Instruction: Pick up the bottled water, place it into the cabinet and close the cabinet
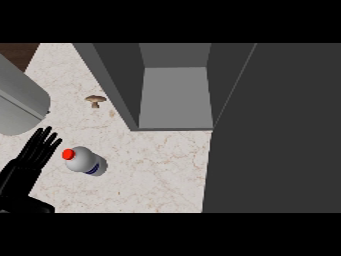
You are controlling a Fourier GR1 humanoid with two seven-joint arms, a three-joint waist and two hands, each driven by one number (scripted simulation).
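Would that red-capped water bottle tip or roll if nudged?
The bottled water seems to stand upright, taller than wide, so a sideways push from the left hand beside it might tip it. Its round body would then likely roll on the flat counter.

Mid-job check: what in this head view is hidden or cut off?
Right hand: outside the head view.
Cabinet inside: upper part cut by the top edge.
Counter, right side: hidden behind the dark door.
Grey cylinder: cut by the left edge, unidentifiable.
Bottled water label: too small.
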